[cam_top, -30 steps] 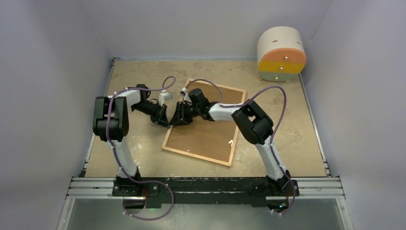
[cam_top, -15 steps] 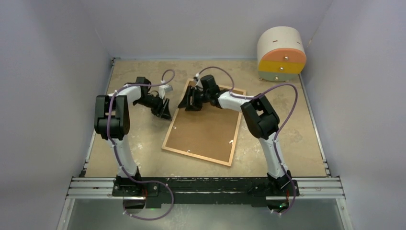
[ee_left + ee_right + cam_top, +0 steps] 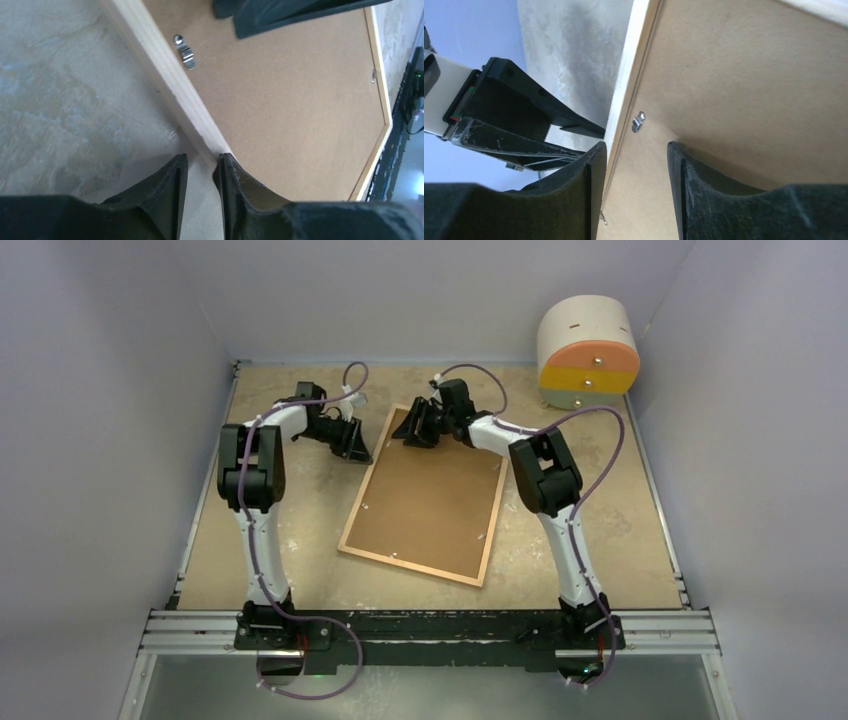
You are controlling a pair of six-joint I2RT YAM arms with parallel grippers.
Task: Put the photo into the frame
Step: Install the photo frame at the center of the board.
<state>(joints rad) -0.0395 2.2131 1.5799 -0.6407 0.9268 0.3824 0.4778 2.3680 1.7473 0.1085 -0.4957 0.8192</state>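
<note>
Both arms have moved up to the far end of the frame (image 3: 412, 566), which lies brown backing (image 3: 430, 505) up at mid-counter (image 3: 300, 530). The left end effector (image 3: 200, 159) is narrowly spread over the left moulding. The right end effector (image 3: 636, 150) is spread wider above the upper-left corner.

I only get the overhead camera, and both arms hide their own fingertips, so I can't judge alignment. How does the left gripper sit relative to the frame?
Observer: In its wrist view the left gripper is open, and the wooden rail of the frame runs straight toward the gap between its fingers.
Operator: Any hardware close by?
Observer: A small metal clip lies on the backing board, just inside that rail.
Operator: And the other arm?
Observer: The right gripper is open too, and the same clip shows just beyond the gap between its fingers.
</note>
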